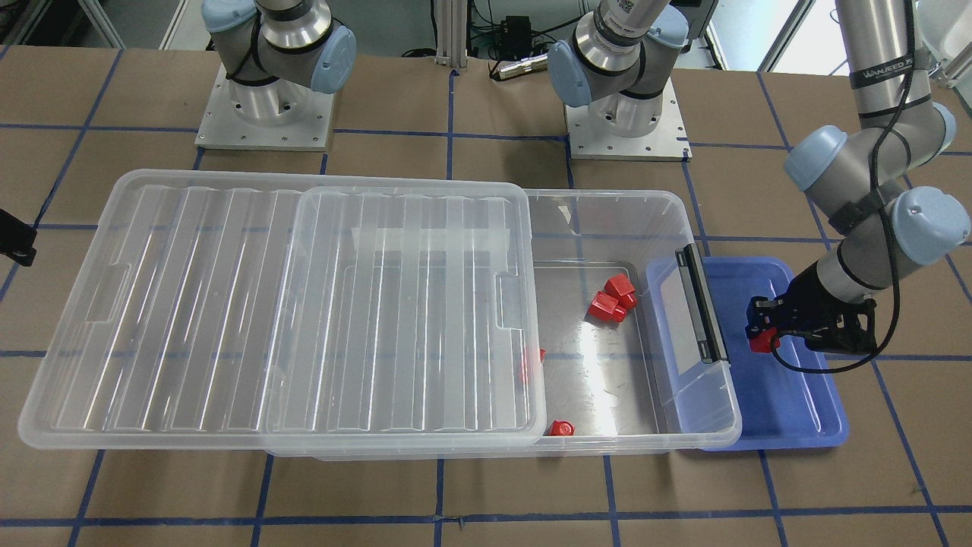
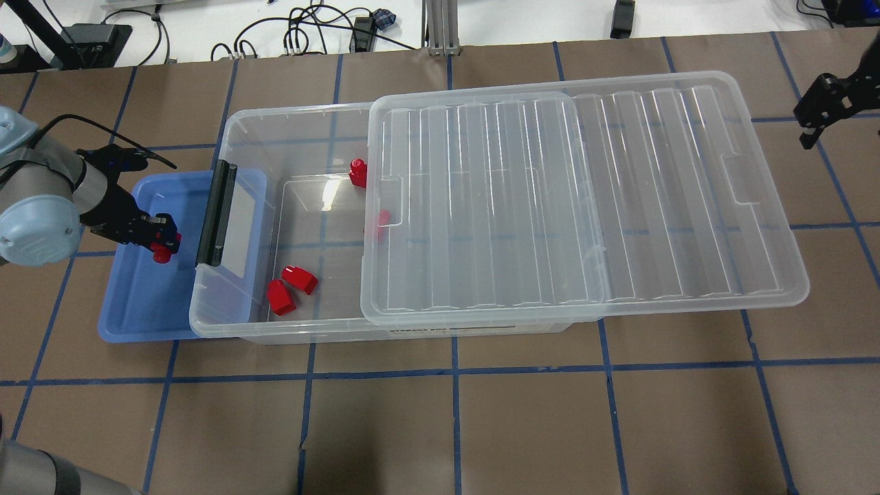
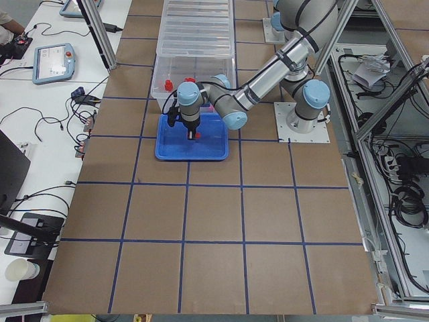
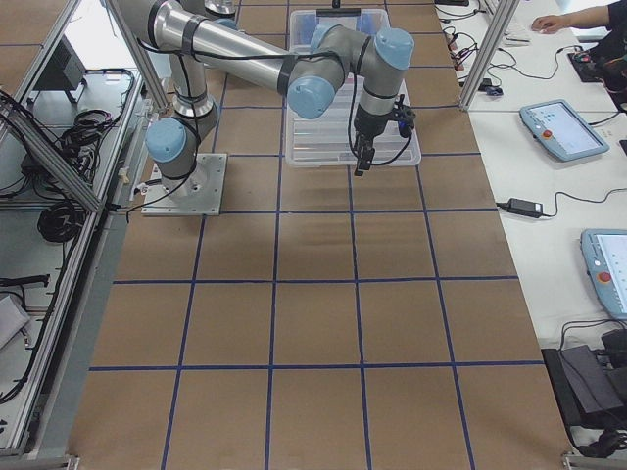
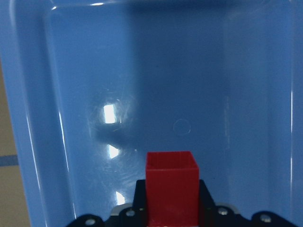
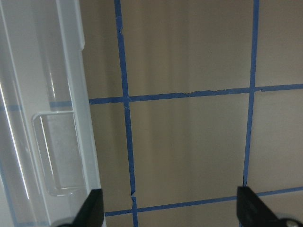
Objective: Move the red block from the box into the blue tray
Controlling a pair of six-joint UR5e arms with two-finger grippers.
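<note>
The red block (image 5: 171, 187) is between the opening jaws of the left gripper (image 1: 762, 336) and is still over the blue tray (image 1: 797, 403), about at its middle. Only in the left wrist view is this seen closely: the block is between the opening black pads, and the tray floor lies beyond it. The block does not touch the floor.

The box (image 2: 234, 330) stands just beside the tray. In both top views its end with the black handle (image 2: 216, 213) overlaps the tray's edge, and the blue is seen through the clear wall. The lid (image 2: 584, 206) is slid toward the robot's right, so the end near the tray is open. Other blocks (image 2: 292, 285) lie inside: two together, one at the far wall, and one half hidden under the lid and hard to make out.

The right gripper (image 6: 173, 213) is cut off at the frame edge in both top views. In its own wrist view the jaws are seen, wide apart over the table (image 6: 189, 142) beside the lid's edge.
</note>
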